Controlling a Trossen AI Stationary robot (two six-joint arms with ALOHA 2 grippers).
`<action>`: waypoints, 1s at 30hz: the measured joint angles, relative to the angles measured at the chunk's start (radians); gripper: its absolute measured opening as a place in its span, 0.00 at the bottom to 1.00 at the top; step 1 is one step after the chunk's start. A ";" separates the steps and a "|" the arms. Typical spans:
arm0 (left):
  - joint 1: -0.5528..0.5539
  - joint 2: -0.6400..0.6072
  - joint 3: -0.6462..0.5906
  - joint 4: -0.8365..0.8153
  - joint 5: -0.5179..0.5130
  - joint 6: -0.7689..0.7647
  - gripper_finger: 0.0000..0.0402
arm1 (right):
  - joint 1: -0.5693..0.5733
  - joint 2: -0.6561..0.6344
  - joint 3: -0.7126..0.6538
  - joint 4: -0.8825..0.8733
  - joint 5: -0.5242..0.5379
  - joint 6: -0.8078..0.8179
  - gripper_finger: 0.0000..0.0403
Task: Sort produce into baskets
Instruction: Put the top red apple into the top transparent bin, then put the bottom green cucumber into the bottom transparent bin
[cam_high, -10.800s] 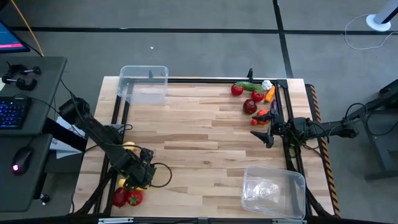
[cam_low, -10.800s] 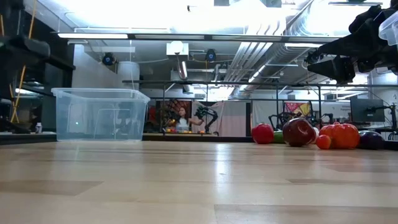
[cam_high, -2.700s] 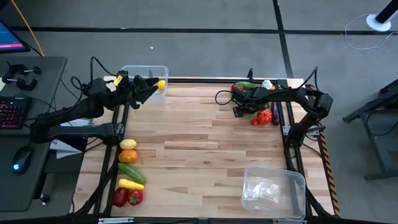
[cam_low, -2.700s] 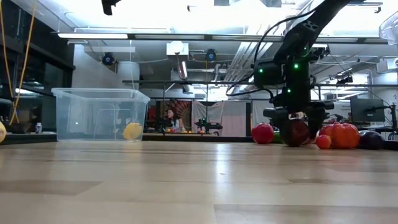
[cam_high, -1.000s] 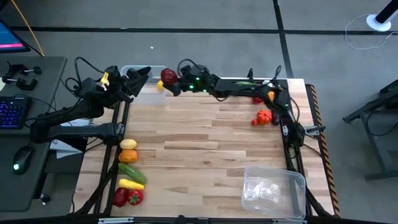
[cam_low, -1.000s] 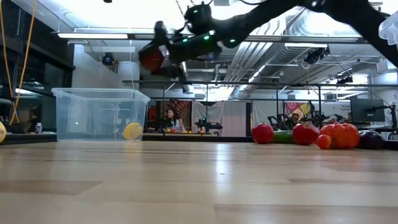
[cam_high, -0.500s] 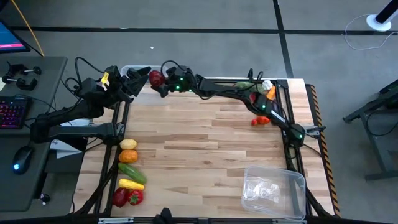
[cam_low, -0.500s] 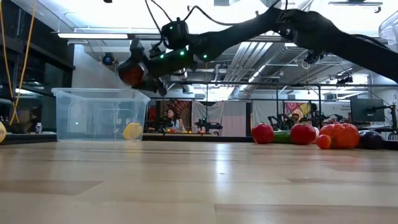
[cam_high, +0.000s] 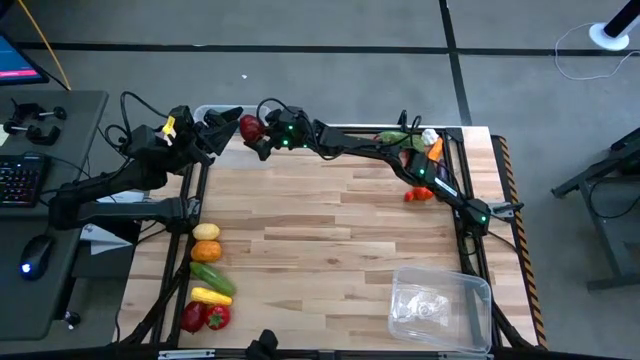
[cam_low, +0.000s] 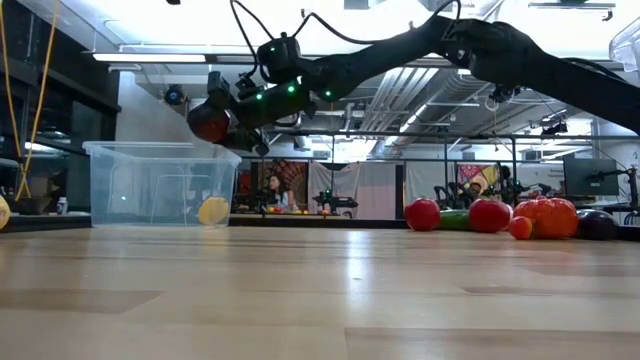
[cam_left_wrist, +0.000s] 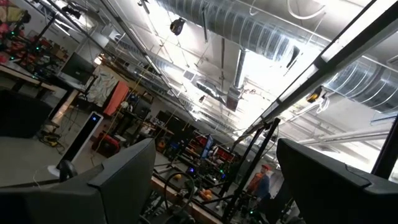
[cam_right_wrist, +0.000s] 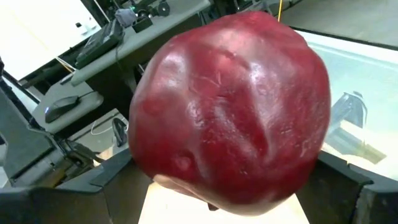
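My right gripper (cam_high: 256, 133) reaches along the table's far edge to the far left corner and is shut on a dark red apple (cam_high: 249, 126). It holds the apple above the right part of a clear basket (cam_low: 150, 185). A yellow lemon (cam_low: 213, 210) lies on that basket's floor. My left gripper (cam_high: 228, 118) hangs open and empty at the same basket's far side, its fingers (cam_left_wrist: 124, 174) tipped up toward the ceiling. A second clear basket (cam_high: 440, 305) stands at the near right. My right gripper pinches the apple between its two fingers, which sit on opposite sides of it low down (cam_right_wrist: 149, 168). The fingers come about level from the table's right side. The apple (cam_low: 210, 122) is lifted clear, just above the basket's rim.
A lemon (cam_high: 206, 232), an orange (cam_high: 206, 250), a cucumber (cam_high: 211, 277), a yellow piece (cam_high: 210, 296) and red peppers (cam_high: 205, 317) lie along the left edge. More produce (cam_high: 420, 190) lies at the far right, with a carrot (cam_high: 433, 150) and garlic (cam_high: 428, 136).
My right gripper has carried the apple toward the table's left edge and a little down, from beside the far left basket to above it. It has nearly stopped in the last half second. The apple stays in its hold.
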 joint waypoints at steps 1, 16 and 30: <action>0.000 0.000 0.000 0.000 0.000 0.000 0.81 | -0.001 0.000 0.000 -0.001 0.003 0.002 0.80; 0.000 0.000 0.000 0.000 0.000 0.000 0.81 | -0.001 0.000 0.000 -0.003 -0.010 -0.034 0.82; 0.000 0.000 0.000 0.000 0.000 0.000 0.81 | 0.006 0.000 0.000 0.010 0.075 -0.051 0.97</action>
